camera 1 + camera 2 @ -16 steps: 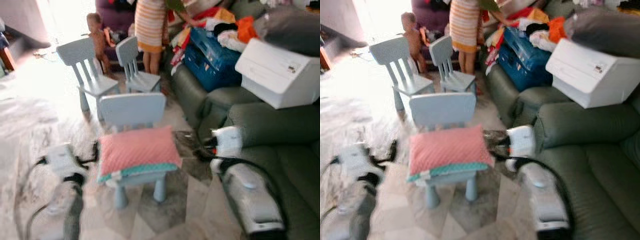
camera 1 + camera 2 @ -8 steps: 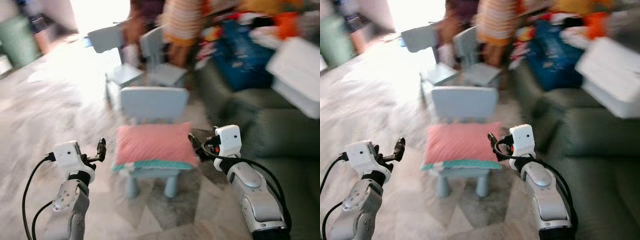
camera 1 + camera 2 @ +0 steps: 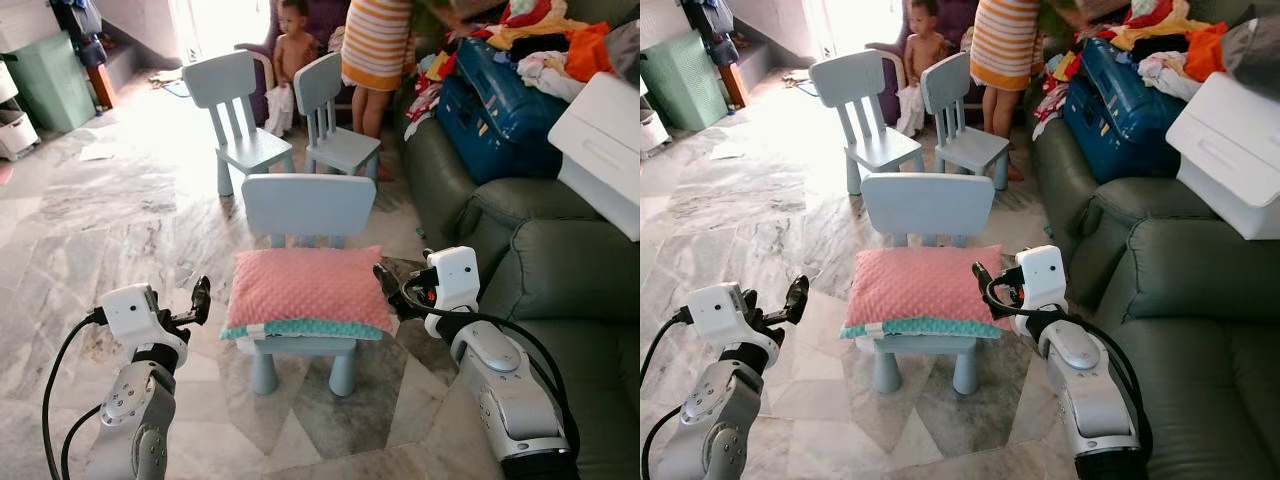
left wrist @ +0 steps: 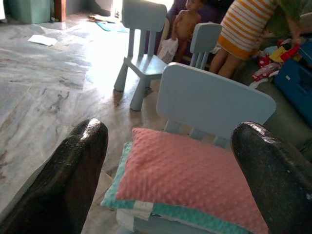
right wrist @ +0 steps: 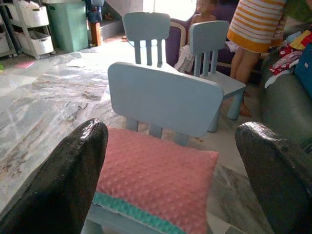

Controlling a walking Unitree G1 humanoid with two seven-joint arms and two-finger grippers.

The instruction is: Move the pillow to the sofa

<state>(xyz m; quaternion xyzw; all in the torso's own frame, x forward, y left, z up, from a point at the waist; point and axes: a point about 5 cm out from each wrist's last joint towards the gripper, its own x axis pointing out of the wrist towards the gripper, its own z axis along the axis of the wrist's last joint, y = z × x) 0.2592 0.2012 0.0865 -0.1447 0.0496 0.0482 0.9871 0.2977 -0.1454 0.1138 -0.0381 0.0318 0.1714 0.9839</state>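
pink pillow (image 3: 308, 289) on small blue chair (image 3: 308, 207), flanked by spread left gripper (image 3: 200, 300) and spread right gripper (image 3: 388, 291), no writing legible

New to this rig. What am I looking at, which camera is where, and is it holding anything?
It is a walking humanoid robot with two silver arms. The two wide pictures come from a stereo camera on its head, looking down. The other two come from cameras on each wrist, looking out between that gripper's black fingers. The left gripper and right gripper are raised on either side of a pink pillow that lies on a small pale blue chair. Both are open and hold nothing. The green sofa, where the pillow should go, is on the robot's right. People stand behind.
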